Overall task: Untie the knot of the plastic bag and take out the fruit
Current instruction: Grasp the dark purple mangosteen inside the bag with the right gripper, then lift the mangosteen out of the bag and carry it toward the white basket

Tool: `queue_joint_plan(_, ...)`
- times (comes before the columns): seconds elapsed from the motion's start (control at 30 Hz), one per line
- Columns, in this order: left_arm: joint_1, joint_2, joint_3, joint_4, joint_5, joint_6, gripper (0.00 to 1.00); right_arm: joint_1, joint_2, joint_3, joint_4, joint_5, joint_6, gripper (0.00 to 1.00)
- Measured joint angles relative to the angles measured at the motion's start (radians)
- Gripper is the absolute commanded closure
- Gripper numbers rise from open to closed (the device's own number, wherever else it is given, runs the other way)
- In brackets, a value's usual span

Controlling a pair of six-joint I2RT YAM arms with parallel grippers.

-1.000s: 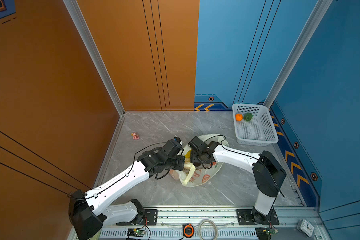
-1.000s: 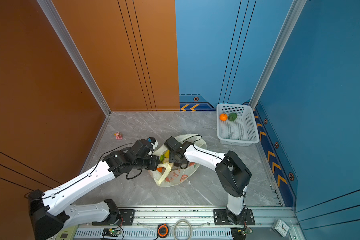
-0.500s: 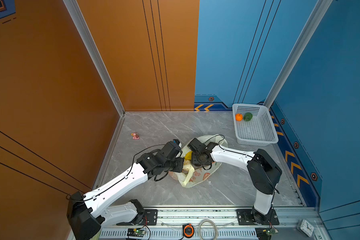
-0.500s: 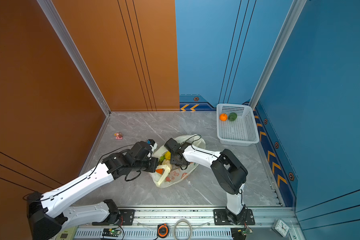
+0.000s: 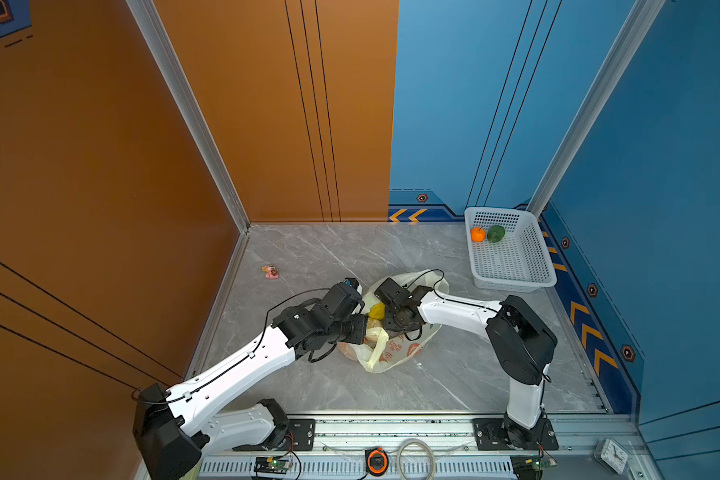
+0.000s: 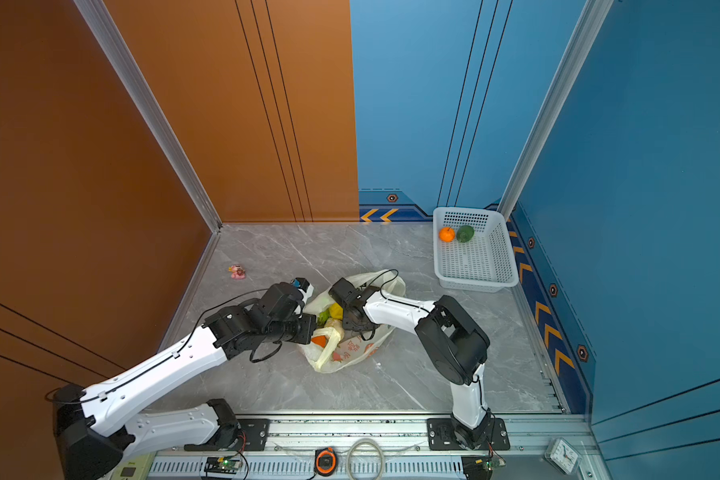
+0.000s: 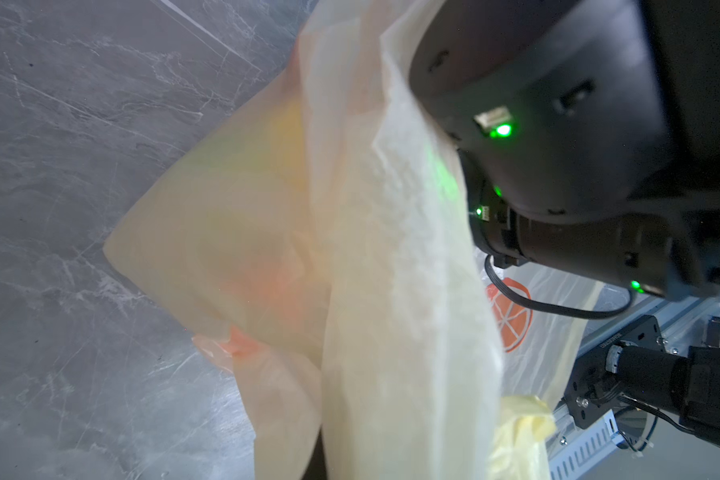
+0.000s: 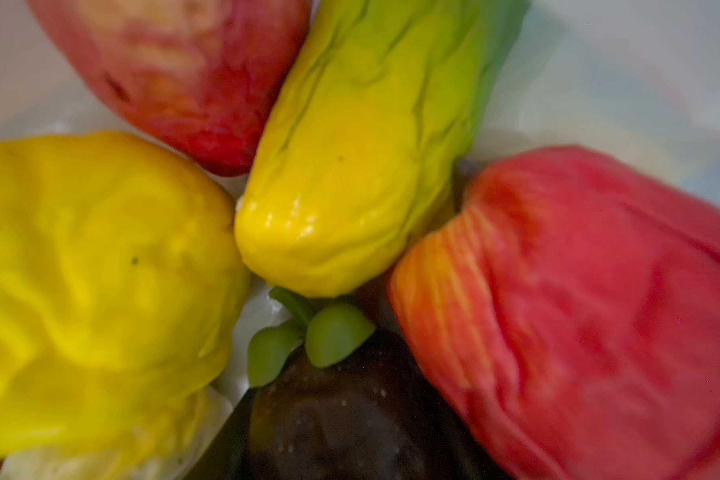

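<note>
On the grey marble table [image 5: 329,257], between an orange wall [image 5: 100,166] and a blue wall [image 5: 661,166], the plastic bag [image 5: 404,353] lies lower centre holding the fruit [image 8: 341,187], the left pincer [image 5: 366,328] clamped on its rim and the right pincer [image 5: 387,320] down inside, about half open.

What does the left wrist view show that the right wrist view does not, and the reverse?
Only the left wrist view shows the outside of the plastic bag, its orange print, the grey floor and the right arm. Only the right wrist view shows fruit up close: a yellow fruit, a yellow-green fruit, a red fruit and a dark brown fruit. Both show the bag's pale plastic.
</note>
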Motion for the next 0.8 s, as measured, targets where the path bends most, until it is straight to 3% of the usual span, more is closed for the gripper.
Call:
queue_joint_plan(0.3,0.000,-0.011,0.000,0.017,-0.033,-0.008,1.00,0.000,-0.212,-0.109,0.046,-0.058,-0.009,0.69)
queue_joint_plan(0.8,0.000,-0.034,-0.001,0.036,-0.077,-0.011,1.00,0.079,-0.309,-0.108,0.056,-0.135,-0.023,0.70)
